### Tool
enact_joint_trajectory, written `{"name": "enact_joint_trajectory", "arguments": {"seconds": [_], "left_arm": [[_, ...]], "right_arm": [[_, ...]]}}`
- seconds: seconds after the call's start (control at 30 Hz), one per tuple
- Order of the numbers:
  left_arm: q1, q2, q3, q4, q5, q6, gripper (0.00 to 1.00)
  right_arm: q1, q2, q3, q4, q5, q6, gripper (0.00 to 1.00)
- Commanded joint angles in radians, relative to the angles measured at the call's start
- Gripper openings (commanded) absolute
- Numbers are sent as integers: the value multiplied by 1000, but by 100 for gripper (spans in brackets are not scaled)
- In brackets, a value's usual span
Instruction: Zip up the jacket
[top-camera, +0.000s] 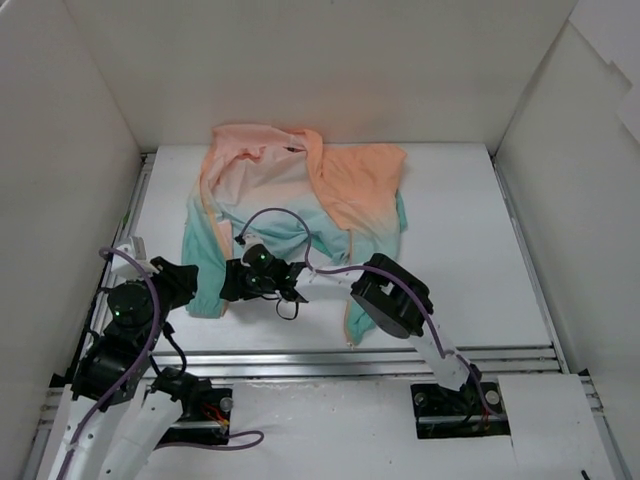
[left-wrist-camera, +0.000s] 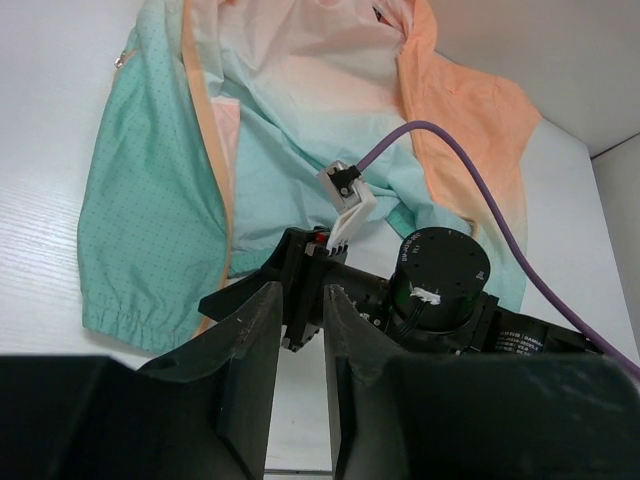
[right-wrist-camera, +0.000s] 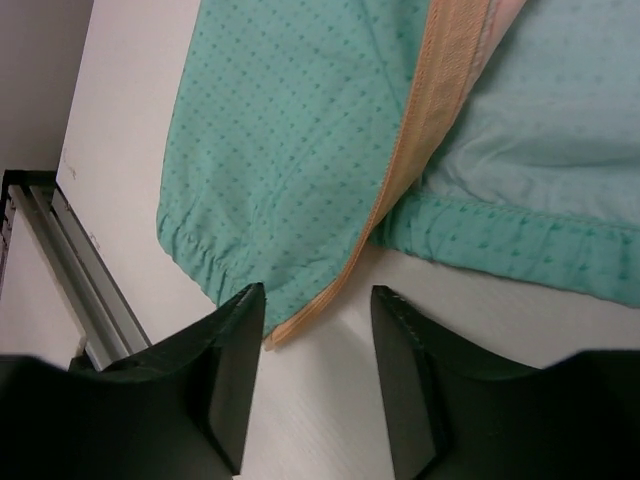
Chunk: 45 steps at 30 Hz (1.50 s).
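Your jacket (top-camera: 300, 190) lies spread on the worktop (top-camera: 470, 250) toward the far middle. Its peach top is at the far side and its mint-teal hem (right-wrist-camera: 215, 255) is nearest you, left of centre. Your right gripper (right-wrist-camera: 317, 295) is over the near corner of that hem with its fingers well apart and nothing clamped. The bottom end of the orange zipper edge (right-wrist-camera: 420, 130) lies in the gap, just beside the left-hand finger as the wrist camera sees it. You cannot tell whether either fingertip touches the fabric. Your left gripper (left-wrist-camera: 300, 292) sits just left of the right one, near the same hem. Its fingers are only narrowly parted and the slot holds nothing. Directly beyond them you see the right arm's black wrist (left-wrist-camera: 440, 265) and its purple cable (left-wrist-camera: 450, 140), with the teal front panel lying to the left.
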<state>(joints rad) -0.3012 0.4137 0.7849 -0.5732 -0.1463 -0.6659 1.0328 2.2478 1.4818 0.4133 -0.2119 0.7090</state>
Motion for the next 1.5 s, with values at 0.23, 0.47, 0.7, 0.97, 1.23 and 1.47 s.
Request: {"name": "enact_joint_trajectory", "arguments": {"seconds": [0.23, 0.47, 0.7, 0.97, 1.23, 1.47], "left_arm": [[-3, 53, 1, 75, 34, 0, 19], [-3, 131, 7, 137, 129, 20, 4], [-67, 340, -44, 303, 221, 2, 2], [-321, 611, -7, 349, 48, 40, 6], [-401, 625, -65, 349, -42, 42, 13], [-444, 603, -115, 381, 8, 89, 19]], "right_arm": [[6, 24, -3, 59, -17, 72, 0], [-85, -316, -316, 95, -78, -37, 0], [-163, -615, -480, -329, -169, -315, 0], [-234, -700, -676, -249, -38, -189, 34], [-228, -676, -782, -61, -93, -43, 49], [-166, -620, -773, -40, -26, -25, 49]]}}
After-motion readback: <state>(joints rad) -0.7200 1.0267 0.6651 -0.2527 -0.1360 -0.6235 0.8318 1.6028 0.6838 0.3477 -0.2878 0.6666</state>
